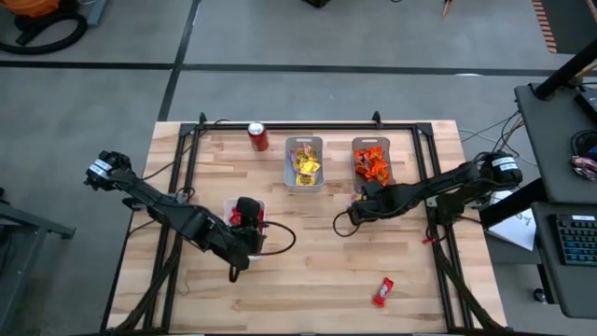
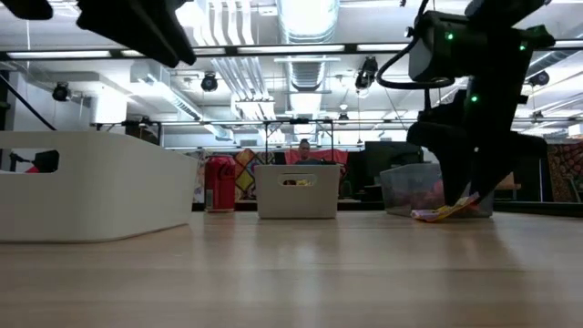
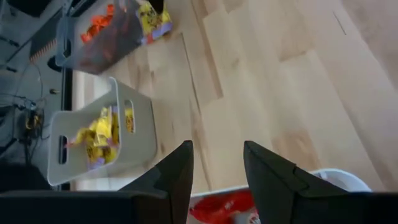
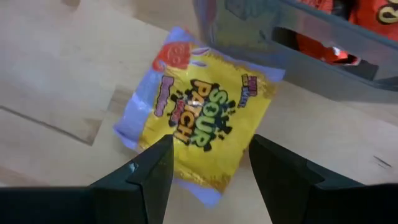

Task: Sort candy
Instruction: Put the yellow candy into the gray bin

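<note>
White tray of red candy.

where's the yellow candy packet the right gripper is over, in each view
High view: mostly hidden under the right gripper, an edge visible just below the tray of orange candy.
Low view: yellow packet on the table beside the tray of orange candy.
Left wrist view: packet against that tray.
Right wrist view: packet centred, tray beyond it.
Shared landmark: the tray of orange candy.
</note>
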### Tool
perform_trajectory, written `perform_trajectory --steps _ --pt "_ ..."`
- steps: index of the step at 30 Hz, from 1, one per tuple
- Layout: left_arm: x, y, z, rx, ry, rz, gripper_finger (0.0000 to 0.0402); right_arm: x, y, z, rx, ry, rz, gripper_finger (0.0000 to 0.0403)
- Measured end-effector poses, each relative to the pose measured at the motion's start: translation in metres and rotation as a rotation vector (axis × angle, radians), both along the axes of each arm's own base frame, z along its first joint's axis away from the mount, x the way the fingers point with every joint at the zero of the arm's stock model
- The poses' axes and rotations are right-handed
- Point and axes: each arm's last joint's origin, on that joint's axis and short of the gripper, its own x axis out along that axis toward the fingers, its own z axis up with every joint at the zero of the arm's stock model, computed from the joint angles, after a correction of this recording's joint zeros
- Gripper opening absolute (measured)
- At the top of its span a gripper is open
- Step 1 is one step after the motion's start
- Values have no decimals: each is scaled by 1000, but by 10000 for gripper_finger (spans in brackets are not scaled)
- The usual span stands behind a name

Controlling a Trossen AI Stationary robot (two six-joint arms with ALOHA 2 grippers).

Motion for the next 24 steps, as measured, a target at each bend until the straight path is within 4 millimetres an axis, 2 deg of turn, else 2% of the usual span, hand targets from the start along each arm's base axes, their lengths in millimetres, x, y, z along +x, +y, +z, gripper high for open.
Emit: perform_trajectory --steps 4,8,18,24 --pt "4 4 1 14 -3 -10 126 2 -1 -4 -6 -38 -11 199" --pt "7 11 0 16 -5 10 126 0 -2 -9 -9 -62 -40 173" --pt "14 20 -1 5 -23 52 126 -1 -2 -13 -16 -70 -7 20" --pt "14 19 -5 -30 -43 82 126 0 -1 -9 -16 -83 32 10"
